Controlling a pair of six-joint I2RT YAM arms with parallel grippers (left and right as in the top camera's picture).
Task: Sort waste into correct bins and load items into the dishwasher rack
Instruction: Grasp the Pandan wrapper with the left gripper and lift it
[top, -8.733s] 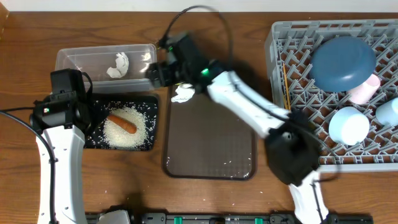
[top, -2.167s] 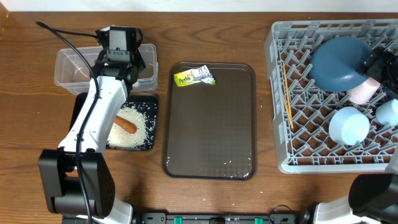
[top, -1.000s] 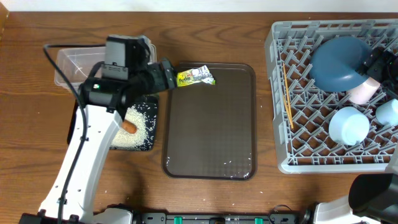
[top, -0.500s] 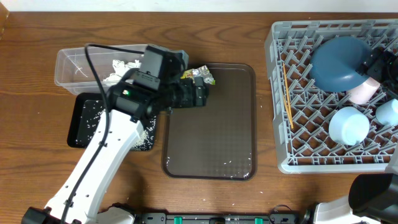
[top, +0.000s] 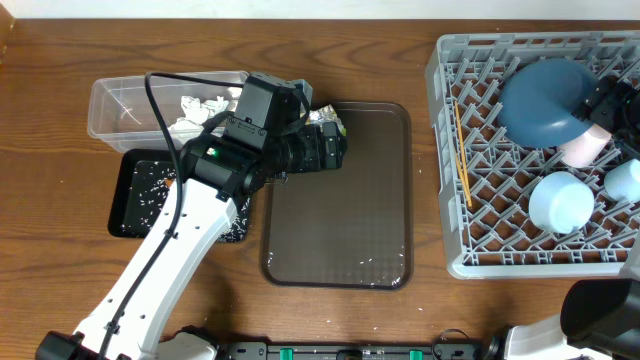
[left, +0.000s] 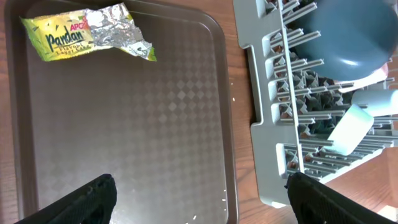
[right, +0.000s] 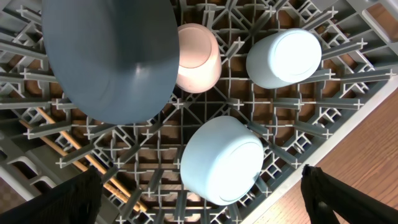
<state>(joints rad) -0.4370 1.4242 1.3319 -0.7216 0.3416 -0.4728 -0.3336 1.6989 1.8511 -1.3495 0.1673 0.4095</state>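
Currently the left jaws stand wide apart and empty, hovering over the brown tray (left: 155, 143). The wrapper (left: 87, 36) lies flat in the tray's back-left corner, untouched. Right jaws are also wide apart and empty, above the rack (top: 443, 200). In the rack: dark-blue bowl (right: 109, 56), light-blue bowl (right: 224, 158) and pale-blue cup (right: 283, 57), all upside down. Pink cup (right: 198, 57) is just beside the dark bowl, chopsticks (top: 462, 155) along the left side. Tissue (top: 195, 103) is in the clear tub (top: 120, 110), rice (top: 150, 185) in the black tray (top: 125, 212).
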